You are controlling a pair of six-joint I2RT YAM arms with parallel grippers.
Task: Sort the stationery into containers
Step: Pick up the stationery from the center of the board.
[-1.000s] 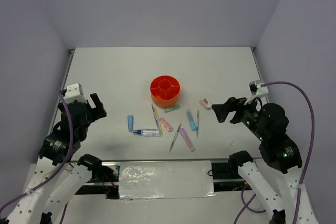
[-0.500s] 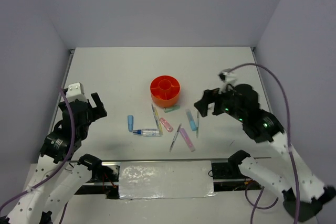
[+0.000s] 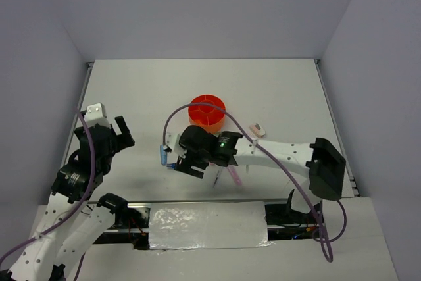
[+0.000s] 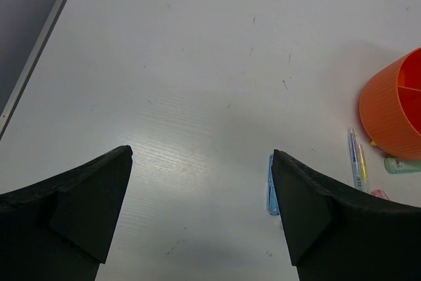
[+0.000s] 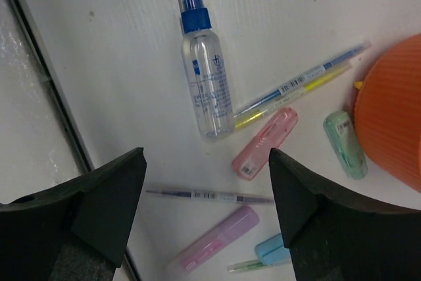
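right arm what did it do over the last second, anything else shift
The right gripper swung in from the right side and now hangs open over the spray bottle and pink marker, holding nothing. Nothing was picked up or released. The left gripper, orange organiser, blue marker and eraser stayed where they were.

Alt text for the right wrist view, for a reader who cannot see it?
The right gripper hangs open over stationery on a white table, including a clear spray bottle with a blue cap, thin pens, a pink marker and a green marker. An orange organiser is at the right edge.
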